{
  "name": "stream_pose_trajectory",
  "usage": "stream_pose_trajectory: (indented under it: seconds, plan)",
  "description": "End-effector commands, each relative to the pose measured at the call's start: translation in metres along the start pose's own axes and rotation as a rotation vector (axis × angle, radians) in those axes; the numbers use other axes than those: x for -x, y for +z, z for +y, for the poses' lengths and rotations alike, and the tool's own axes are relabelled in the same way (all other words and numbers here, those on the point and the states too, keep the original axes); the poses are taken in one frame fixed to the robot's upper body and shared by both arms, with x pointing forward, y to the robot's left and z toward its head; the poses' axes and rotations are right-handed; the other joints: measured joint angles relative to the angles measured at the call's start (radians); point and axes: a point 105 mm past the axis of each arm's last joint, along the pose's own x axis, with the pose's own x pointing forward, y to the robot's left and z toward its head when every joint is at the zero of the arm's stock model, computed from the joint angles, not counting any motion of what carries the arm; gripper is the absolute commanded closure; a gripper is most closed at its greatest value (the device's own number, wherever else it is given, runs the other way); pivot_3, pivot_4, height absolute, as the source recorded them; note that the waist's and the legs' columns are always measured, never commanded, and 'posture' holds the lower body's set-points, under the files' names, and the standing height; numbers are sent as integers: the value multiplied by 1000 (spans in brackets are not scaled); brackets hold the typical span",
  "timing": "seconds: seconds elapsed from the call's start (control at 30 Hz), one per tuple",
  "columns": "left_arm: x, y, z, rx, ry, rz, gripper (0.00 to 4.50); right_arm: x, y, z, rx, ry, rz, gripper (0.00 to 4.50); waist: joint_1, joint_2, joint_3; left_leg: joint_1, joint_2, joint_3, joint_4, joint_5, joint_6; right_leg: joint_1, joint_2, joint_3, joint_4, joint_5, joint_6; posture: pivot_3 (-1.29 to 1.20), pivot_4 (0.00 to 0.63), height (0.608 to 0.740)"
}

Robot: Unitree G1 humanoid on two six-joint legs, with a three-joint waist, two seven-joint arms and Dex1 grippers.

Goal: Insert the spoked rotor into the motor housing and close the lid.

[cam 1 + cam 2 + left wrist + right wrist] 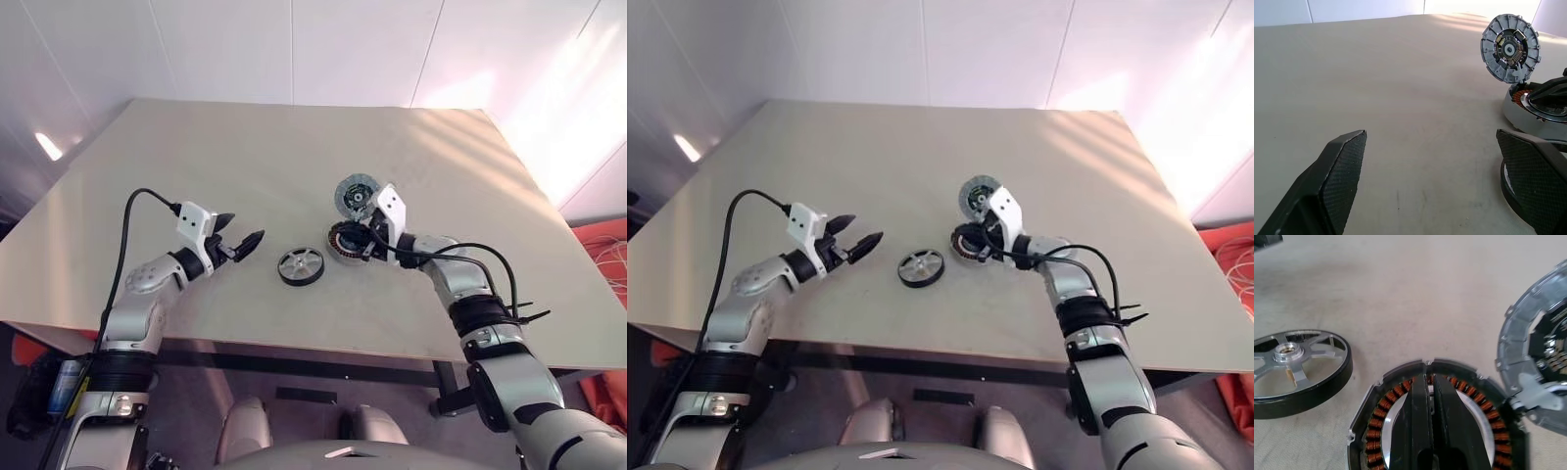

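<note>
The spoked rotor (pixel 301 266), a black-rimmed wheel with a silver spoked face (pixel 1298 364), lies flat on the table. Just to its right sits the motor housing (pixel 336 245), open side up, its copper windings (pixel 1376 426) showing. The lid (pixel 353 196) stands tilted up at the housing's far edge, its dark inner face (pixel 1510 48) exposed. My right gripper (pixel 1428 380) is shut, its fingers pressed together across the housing's open face, tips at the far windings. My left gripper (pixel 238 235) hovers open to the left of the rotor, nothing between its fingers.
The beige table (pixel 245 157) stretches far behind and to both sides of the parts. Its front edge runs just below both arms. A black cable (pixel 127 225) loops from the left wrist. White walls stand behind the table.
</note>
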Motion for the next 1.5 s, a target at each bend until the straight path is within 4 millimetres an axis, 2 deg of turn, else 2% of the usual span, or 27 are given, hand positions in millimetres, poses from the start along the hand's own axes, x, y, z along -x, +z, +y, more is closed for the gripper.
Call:
stream_pose_trajectory:
  seconds: [0.03, 0.13, 0.37, 0.47, 0.67, 0.83, 0.93, 1.0, 1.3, 1.5]
  plan:
    - [1, 16, 3, -43, 4, -40, 0, -3, 1, 0, 29, -6, 10, 4318, 0, 0, 0, 0, 0, 0, 0, 0, 0, 0, 0, 0, 0, 0, 0, 0, 0, 740]
    - [2, 13, 4, -42, 8, -37, 0, -1, 2, -3, 29, -17, 3, 4318, 0, 0, 0, 1, 0, 0, 0, 0, 0, 0, 0, 0, 1, 0, 0, 0, 0, 740]
    - [1, 10, 5, -39, 4, -36, 0, 4, 40, -12, 42, -29, -123, 4318, 1, 0, 0, 0, 0, 0, 0, 0, 0, 0, 0, 0, 1, 0, 0, 0, 0, 740]
    - [0, 11, 4, -40, 1, -36, 0, 5, 44, -12, 50, -28, -128, 4318, 0, 0, 0, -1, 0, 0, 0, 0, -1, -1, 0, 0, 1, 0, 0, 0, 0, 740]
    - [-1, 14, 5, -41, 0, -38, 0, 4, 35, -11, 43, -30, -103, 4318, 1, 0, 0, -1, 0, 0, 0, 0, -1, -1, 0, 0, 1, 0, 0, 0, 0, 740]
    - [0, 14, 6, -45, 7, -34, 0, 2, 8, -7, -12, -33, -36, 4318, 1, 0, 0, -1, 0, 0, 0, 0, -1, -1, 0, 0, 1, 0, 0, 0, 0, 740]
    - [0, 15, 4, -47, 7, -35, 0, 2, -14, -4, -41, -41, 22, 4318, 1, 0, 0, -1, 0, 0, 0, 0, -1, -1, 0, 0, 0, 0, 0, 0, 0, 740]
    - [0, 15, 3, -48, 7, -35, 0, 2, -18, -3, -46, -44, 29, 4318, -2, 0, 0, 0, 0, 0, 0, 0, -1, 0, 0, 0, 1, 0, 0, 0, 0, 740]
    - [-3, 22, -2, -53, 1, -40, 0, 7, 24, -19, 21, -76, -83, 4318, -1, 0, 0, 2, 0, 0, 0, 0, 0, 1, 0, 0, 1, 0, 0, 0, 0, 740]
    - [-4, 25, -3, -53, 3, -40, 0, 7, 50, -19, 63, -66, -143, 4318, 0, 0, 0, -1, 0, 0, 0, 1, -1, -2, 0, 0, 1, 0, 0, 0, 0, 740]
